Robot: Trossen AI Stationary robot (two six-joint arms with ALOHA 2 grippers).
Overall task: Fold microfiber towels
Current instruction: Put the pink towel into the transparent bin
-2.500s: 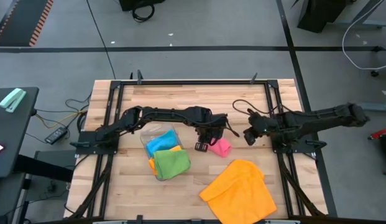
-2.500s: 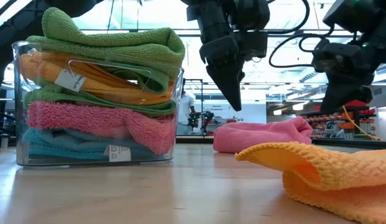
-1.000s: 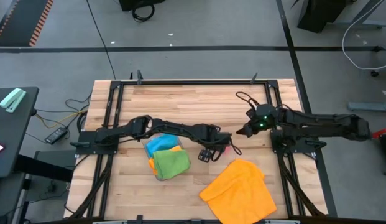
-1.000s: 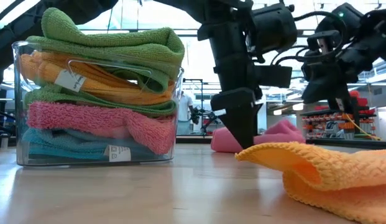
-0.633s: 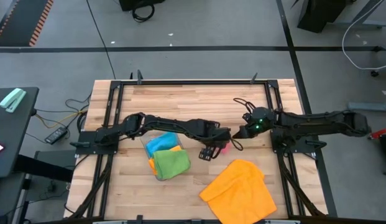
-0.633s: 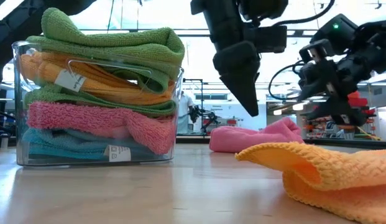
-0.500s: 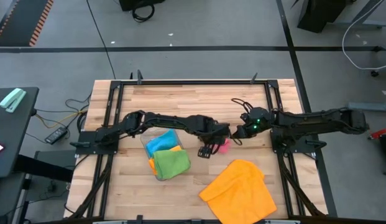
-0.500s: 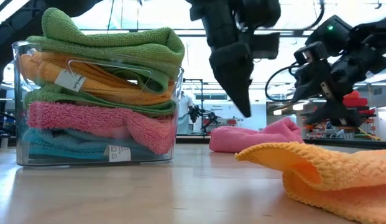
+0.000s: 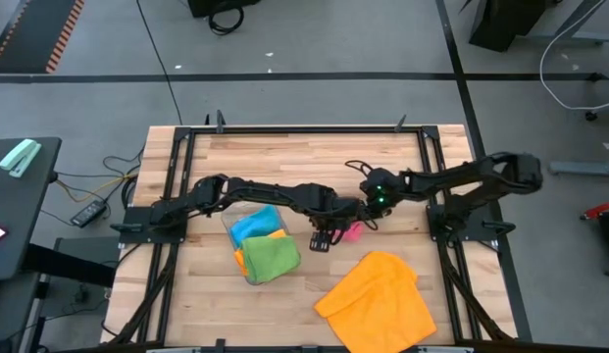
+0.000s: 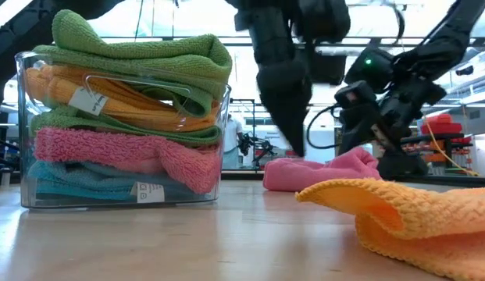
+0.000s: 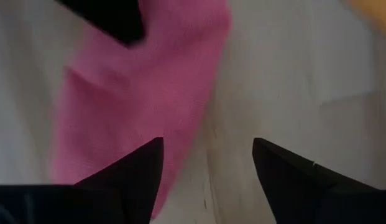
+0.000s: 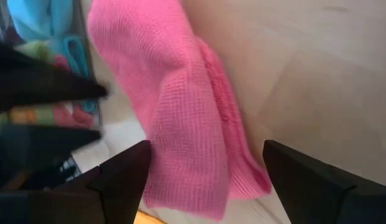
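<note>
A pink microfiber towel (image 12: 180, 106) lies folded in a long bundle on the wooden table (image 9: 304, 162), just right of centre. My left gripper (image 11: 208, 155) hangs open above the towel's edge (image 11: 149, 93), fingers pointing steeply down, clear of it in the low view (image 10: 295, 144). My right gripper (image 12: 205, 155) is open and slants down toward the pink towel from the table's right, one finger on each side of the bundle in its wrist view; it touches nothing that I can see. An orange towel (image 9: 378, 299) lies crumpled near the front edge.
A clear plastic bin (image 10: 23, 133) left of centre holds a stack of folded towels, green (image 10: 140, 47) on top, then orange, pink and blue. The orange towel (image 10: 406, 215) fills the near right. Bare wood lies along the far side of the table.
My right gripper has swung toward the table's left and down to the pink towel, and it has opened. My left gripper has come down a little and opened wider. The pink towel stays on the table.
</note>
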